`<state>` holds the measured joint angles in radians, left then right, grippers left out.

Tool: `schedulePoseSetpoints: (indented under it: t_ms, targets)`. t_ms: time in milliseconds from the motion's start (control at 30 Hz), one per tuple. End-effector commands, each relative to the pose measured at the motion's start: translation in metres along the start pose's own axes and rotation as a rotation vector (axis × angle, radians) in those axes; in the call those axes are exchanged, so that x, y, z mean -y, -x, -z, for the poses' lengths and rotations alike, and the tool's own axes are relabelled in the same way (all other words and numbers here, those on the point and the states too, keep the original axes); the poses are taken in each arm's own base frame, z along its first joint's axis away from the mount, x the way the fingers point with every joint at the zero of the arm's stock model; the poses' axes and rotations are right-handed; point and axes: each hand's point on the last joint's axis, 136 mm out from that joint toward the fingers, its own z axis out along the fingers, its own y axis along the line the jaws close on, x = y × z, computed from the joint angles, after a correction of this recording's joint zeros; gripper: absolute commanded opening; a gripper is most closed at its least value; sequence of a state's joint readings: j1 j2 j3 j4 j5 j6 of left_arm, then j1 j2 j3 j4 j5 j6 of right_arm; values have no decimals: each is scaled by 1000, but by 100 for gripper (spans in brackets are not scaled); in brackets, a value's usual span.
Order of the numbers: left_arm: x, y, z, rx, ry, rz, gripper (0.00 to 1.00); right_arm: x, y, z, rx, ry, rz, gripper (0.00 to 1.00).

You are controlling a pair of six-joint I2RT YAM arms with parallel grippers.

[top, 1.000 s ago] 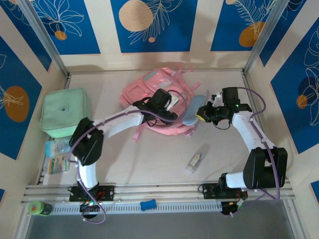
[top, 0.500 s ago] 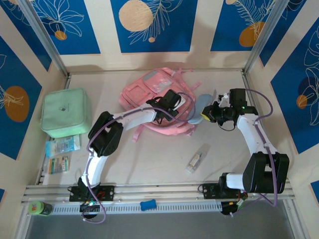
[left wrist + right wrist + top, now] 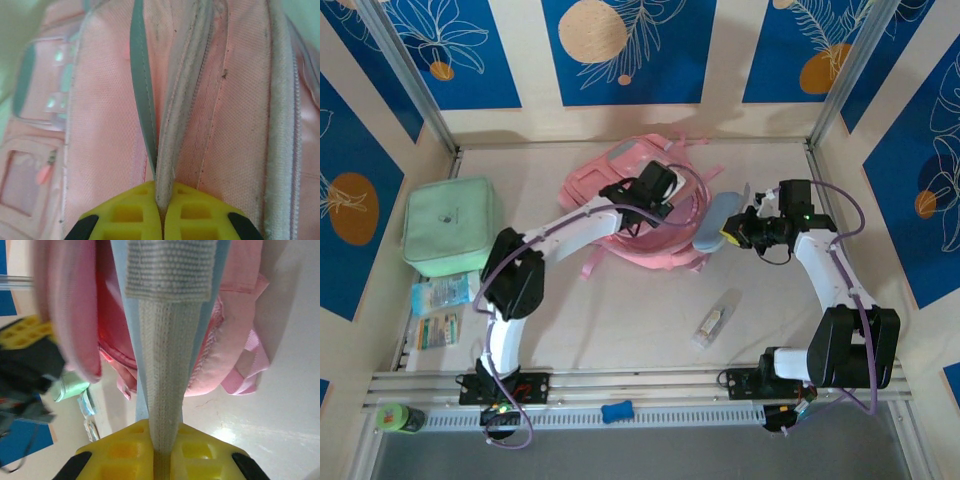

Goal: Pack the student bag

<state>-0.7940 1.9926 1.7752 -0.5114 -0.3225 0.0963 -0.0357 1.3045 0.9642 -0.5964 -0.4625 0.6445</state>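
Overhead camera looks down; both wrist cameras hug the student bag (image 3: pixel 625 160).

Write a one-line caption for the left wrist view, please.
Left jaws shut on a pale zip-edge fold of the pink student bag.

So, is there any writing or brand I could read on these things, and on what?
Nothing here can be read.
mint-green case: one small dark mark on top, too small to read.
light-blue packet and packet below it: printing, blurred.
clear pack: label too small.
student bag, blue-grey item: no lettering showing.
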Motion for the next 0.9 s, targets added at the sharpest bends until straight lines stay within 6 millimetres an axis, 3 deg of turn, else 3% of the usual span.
schedulePoseSetpoints:
  t_ms: [0,100,200,433,533,667,733,867]
  targets:
    - [-24,46,67,121,-12,155,0,-22,-14,-9,-52,79,32,12]
    - [-20,53,87,142,-78,272,0,-36,-24,-35,-101,88,62,12]
    - [-1,62,106,175,-189,339,0,-59,-30,-63,-146,127,101,12]
    - [-4,63,110,200,-172,457,0,-87,-6,-125,-119,261,112,14]
    - [-8,64,116,216,-162,474,0,-80,4,-148,-97,247,103,16]
    - [-7,66,118,235,-175,480,0,-89,14,-171,-88,245,151,23]
    - [-7,67,118,235,-177,486,0,-84,12,-182,-108,199,148,25]
    - [-11,65,117,240,-158,491,0,-84,3,-177,-117,207,163,36]
